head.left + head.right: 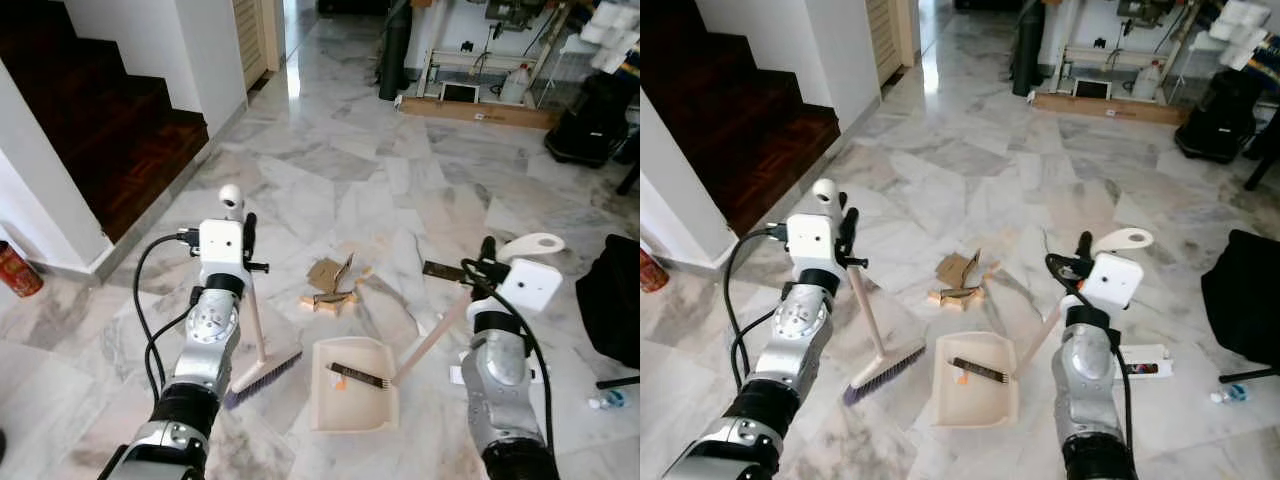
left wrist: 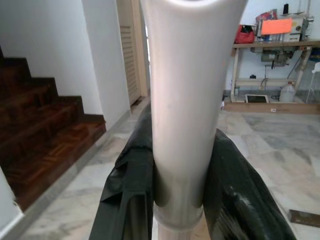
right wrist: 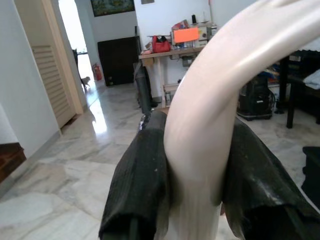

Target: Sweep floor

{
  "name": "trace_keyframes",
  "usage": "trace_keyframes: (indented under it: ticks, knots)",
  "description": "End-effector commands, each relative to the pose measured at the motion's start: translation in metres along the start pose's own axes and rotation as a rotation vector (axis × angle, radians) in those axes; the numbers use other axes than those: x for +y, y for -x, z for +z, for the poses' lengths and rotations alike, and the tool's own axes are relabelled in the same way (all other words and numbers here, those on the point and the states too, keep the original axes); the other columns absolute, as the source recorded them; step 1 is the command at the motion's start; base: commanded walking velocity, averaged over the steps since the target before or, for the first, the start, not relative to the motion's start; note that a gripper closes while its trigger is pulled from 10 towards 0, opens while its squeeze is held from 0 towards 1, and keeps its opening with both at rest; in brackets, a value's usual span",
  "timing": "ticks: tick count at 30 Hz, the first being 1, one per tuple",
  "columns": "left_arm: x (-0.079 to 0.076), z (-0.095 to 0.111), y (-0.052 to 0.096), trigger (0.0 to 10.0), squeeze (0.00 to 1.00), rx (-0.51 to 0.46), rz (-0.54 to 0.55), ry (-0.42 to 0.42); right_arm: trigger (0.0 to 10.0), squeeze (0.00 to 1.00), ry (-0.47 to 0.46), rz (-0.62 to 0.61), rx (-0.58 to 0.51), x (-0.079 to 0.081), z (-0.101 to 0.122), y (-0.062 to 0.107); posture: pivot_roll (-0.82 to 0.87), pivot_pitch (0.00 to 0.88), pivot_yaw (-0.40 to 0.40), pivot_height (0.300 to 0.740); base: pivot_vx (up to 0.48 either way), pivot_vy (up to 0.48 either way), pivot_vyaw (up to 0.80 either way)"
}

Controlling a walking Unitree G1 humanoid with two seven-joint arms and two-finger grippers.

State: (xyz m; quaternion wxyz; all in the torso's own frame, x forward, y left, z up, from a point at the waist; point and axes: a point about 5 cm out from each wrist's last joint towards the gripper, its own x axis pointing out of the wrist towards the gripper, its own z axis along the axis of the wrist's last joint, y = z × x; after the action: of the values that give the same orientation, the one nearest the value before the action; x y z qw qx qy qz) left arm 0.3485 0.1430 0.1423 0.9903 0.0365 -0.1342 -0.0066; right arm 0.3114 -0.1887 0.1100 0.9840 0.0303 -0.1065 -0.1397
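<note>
Pinching smooth cream handles: left end effector (image 1: 249, 240) broom (image 1: 262, 372); right end effector (image 1: 482, 262) dustpan (image 1: 352, 400).

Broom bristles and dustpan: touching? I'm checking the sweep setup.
Apart. The left eye view shows bare marble floor between the broom bristles and the dustpan edge.

One broom (image 1: 262, 365), one dustpan (image 1: 352, 398), several cardboard scraps (image 1: 330, 285).

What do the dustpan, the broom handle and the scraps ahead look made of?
Dustpan: cream plastic by its look, smooth moulded tray with a dull sheen. Broom handle: glossy pale plastic or coated tube; soft highlights, so I can't settle which. Scraps: brown cardboard, matte, folded with torn edges. Floor: polished marble, veined and reflective.
</note>
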Motion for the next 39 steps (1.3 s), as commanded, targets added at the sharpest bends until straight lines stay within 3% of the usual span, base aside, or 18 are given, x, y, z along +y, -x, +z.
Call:
trace_keyframes:
  ticks: [1, 39]
  knots:
    - [-0.0048, 0.0121, -0.0048, 10.0, 0.00, -0.057, -0.013, -0.003, 10.0, 0.00, -0.017, -0.002, -0.043, -0.0001, 0.0083, -0.0033, -0.06, 0.000, 0.029, 0.740, 0.000, 0.251, 0.00]
    - [0.0007, 0.0098, -0.0025, 10.0, 0.00, -0.045, 0.009, -0.007, 10.0, 0.00, -0.001, 0.006, -0.033, 0.0022, 0.0062, -0.0032, -0.05, 0.015, 0.028, 0.740, 0.000, 0.251, 0.02]
